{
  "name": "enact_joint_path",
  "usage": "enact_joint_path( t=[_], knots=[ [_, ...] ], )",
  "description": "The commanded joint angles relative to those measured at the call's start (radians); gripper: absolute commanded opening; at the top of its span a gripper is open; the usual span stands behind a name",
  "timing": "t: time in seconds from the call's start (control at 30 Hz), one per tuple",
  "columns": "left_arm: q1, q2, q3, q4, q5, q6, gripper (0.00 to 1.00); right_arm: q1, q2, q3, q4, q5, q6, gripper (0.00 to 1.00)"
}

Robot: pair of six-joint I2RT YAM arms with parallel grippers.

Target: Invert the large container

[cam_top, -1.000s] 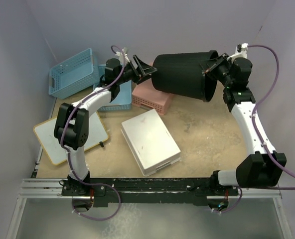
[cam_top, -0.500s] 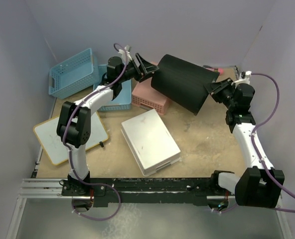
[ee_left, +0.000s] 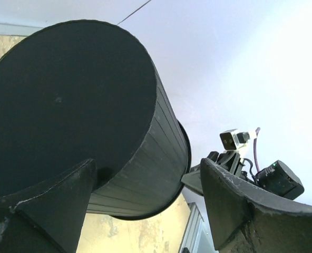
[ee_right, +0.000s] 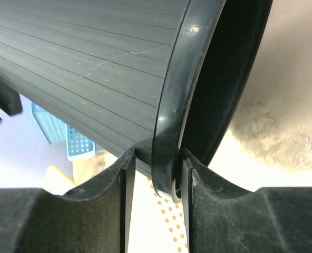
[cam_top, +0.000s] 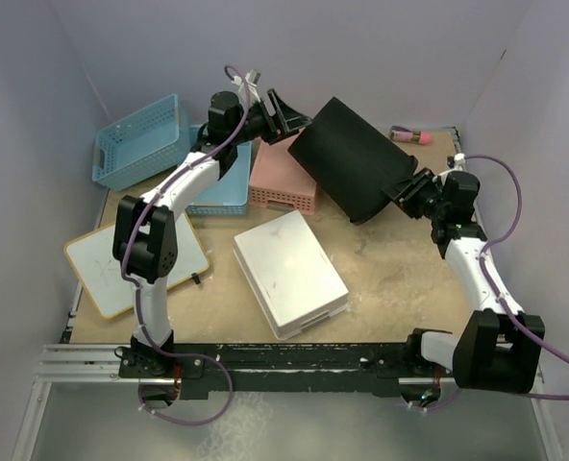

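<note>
The large container (cam_top: 355, 169) is a black ribbed tub. It hangs tilted over the back of the table, with its closed base up and to the left and its mouth down and to the right. My right gripper (cam_top: 408, 193) is partly open around its rim, one finger outside and one inside, as the right wrist view shows (ee_right: 155, 158) with the tub wall (ee_right: 93, 52) above. My left gripper (cam_top: 283, 116) is open at the base end. In the left wrist view (ee_left: 145, 168) its fingers stand wide apart under the round base (ee_left: 66, 100).
A pink basket (cam_top: 283, 182) lies under the tub's base end. Two blue baskets (cam_top: 142, 139) (cam_top: 229, 184) stand at the back left. A white lidded box (cam_top: 289, 274) sits mid-table, a white board (cam_top: 136, 259) at the left, and a small pink object (cam_top: 411, 136) at the back right.
The tub has swung from lying level to steeply tilted, its mouth dropping toward the table. My right gripper moved down and nearer with the rim. My left gripper stayed open by the base.
</note>
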State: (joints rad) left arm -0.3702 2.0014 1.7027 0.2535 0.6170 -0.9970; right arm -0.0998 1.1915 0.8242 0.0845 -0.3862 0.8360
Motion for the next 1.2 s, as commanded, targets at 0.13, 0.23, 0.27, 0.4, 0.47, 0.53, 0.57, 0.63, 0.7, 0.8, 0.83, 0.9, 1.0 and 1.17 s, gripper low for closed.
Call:
enact_joint_path(
  t=[0.13, 0.23, 0.27, 0.4, 0.47, 0.53, 0.57, 0.63, 0.7, 0.8, 0.83, 0.9, 1.0, 1.17],
  knots=[
    [-0.046, 0.042, 0.108, -0.036, 0.019, 0.077, 0.77, -0.015, 0.017, -0.07, -0.08, 0.004, -0.071, 0.4],
    [-0.059, 0.052, 0.126, -0.036, 0.024, 0.077, 0.77, -0.018, 0.011, -0.091, -0.087, 0.021, -0.075, 0.38],
    [-0.062, 0.057, 0.133, -0.036, 0.026, 0.077, 0.77, -0.02, 0.006, -0.098, -0.09, 0.028, -0.076, 0.38],
    [-0.076, 0.075, 0.167, -0.036, 0.028, 0.071, 0.77, -0.032, -0.008, -0.132, -0.067, 0.028, -0.06, 0.31],
    [-0.079, 0.084, 0.182, -0.037, 0.03, 0.066, 0.77, -0.038, -0.01, -0.148, -0.039, 0.017, -0.049, 0.25],
    [-0.08, 0.084, 0.191, -0.038, 0.034, 0.065, 0.77, -0.041, -0.005, -0.151, -0.027, 0.005, -0.05, 0.24],
    [-0.079, 0.083, 0.192, -0.039, 0.034, 0.067, 0.77, -0.042, -0.004, -0.15, -0.025, 0.003, -0.052, 0.23],
    [-0.08, 0.081, 0.2, -0.048, 0.033, 0.074, 0.77, -0.046, -0.003, -0.155, -0.015, -0.003, -0.051, 0.23],
    [-0.081, 0.085, 0.208, -0.048, 0.032, 0.071, 0.77, -0.053, -0.002, -0.168, 0.005, -0.019, -0.04, 0.21],
    [-0.088, 0.096, 0.23, -0.047, 0.038, 0.061, 0.77, -0.068, 0.01, -0.194, 0.046, -0.052, -0.005, 0.18],
    [-0.093, 0.103, 0.236, -0.045, 0.042, 0.058, 0.77, -0.074, 0.013, -0.206, 0.059, -0.068, 0.007, 0.18],
    [-0.106, 0.111, 0.248, -0.043, 0.048, 0.054, 0.77, -0.088, 0.021, -0.236, 0.087, -0.087, 0.032, 0.17],
    [-0.124, 0.127, 0.271, -0.038, 0.058, 0.044, 0.77, -0.104, 0.023, -0.279, 0.13, -0.104, 0.063, 0.15],
    [-0.135, 0.13, 0.281, -0.03, 0.069, 0.036, 0.78, -0.135, 0.026, -0.361, 0.191, -0.103, 0.097, 0.15]
  ],
)
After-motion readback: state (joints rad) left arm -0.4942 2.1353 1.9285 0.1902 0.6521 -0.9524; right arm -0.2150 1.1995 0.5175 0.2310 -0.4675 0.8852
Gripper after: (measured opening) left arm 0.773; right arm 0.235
